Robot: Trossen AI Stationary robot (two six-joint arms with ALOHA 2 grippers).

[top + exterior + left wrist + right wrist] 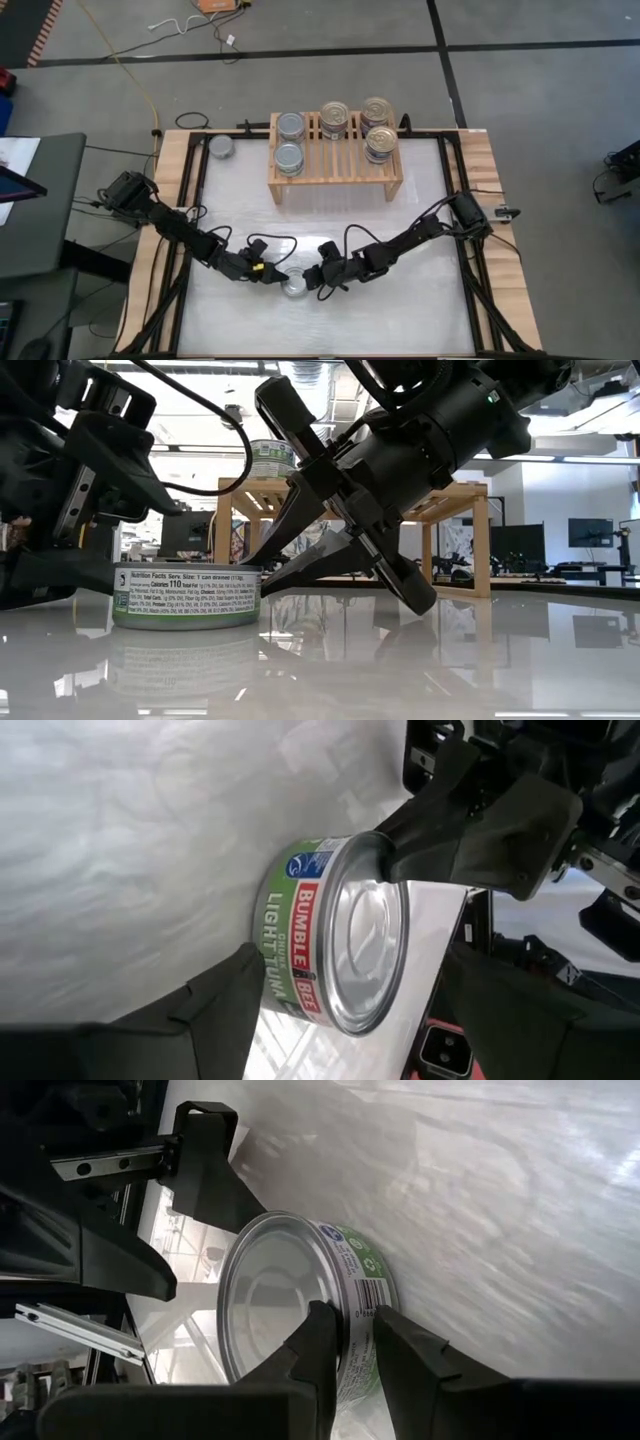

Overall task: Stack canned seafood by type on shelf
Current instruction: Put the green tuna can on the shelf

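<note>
- A flat round silver-topped tuna tin with a green and red label is being met from both sides near the front middle of the white table, well apart from the shelf.
- The right gripper is being kept narrow, its two fingers pinching the tin's rim from the right: one finger on the lid, one on the label wall.
- The left gripper is being held wide, its fingers standing either side of the tin without being seen to touch.
- The tin is lying flat, axis upright, between the two grippers, the right one being the nearer.
- The low light-wood slatted shelf, behind, is carrying five tins; a sixth grey tin is resting beside it.
- The rim pinch is being shown by the right wrist view and the low view; from above it is hidden.
</note>
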